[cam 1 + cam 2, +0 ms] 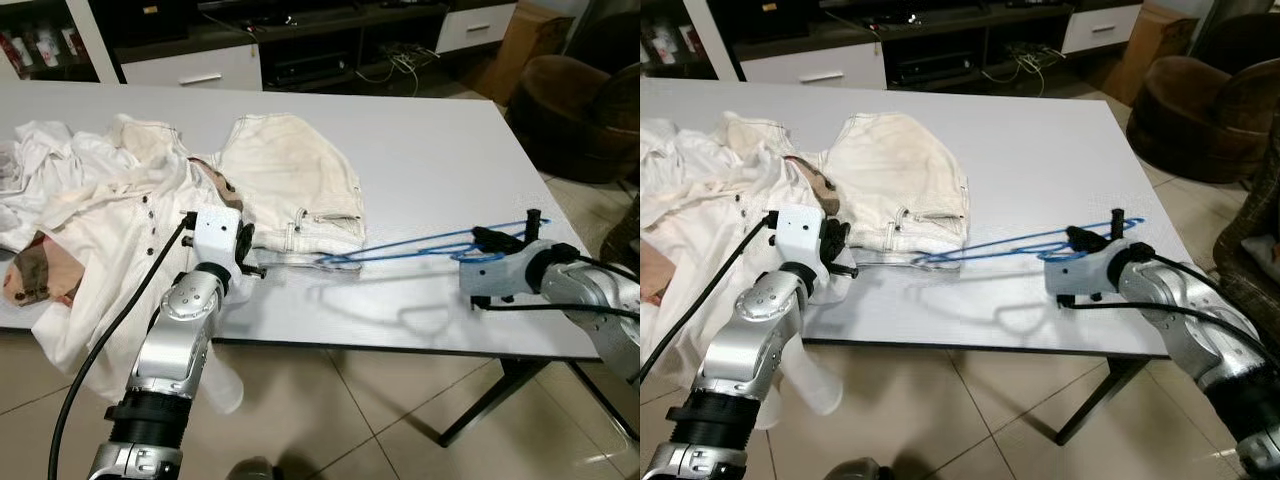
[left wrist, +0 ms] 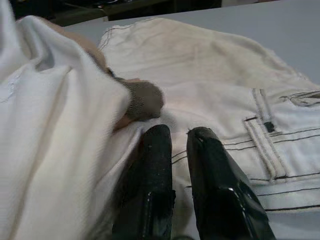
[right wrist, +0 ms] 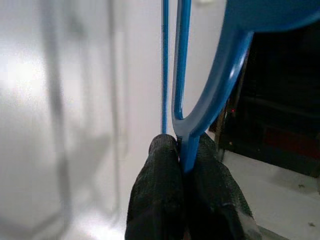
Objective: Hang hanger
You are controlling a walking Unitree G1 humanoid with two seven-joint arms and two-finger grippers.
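The right hand is clamped on the blue hanger, held level just above the white counter. The left hand, fingers nearly together, rests on the cream shorts.

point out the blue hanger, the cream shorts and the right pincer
blue hanger (image 1: pixel 420 246), left eye view, on its long thin arm above the table
cream shorts (image 1: pixel 290 175), left eye view, on the middle of the fabric
right pincer (image 3: pixel 182 150), right wrist view, midway between the fingertips, shut on the hanger
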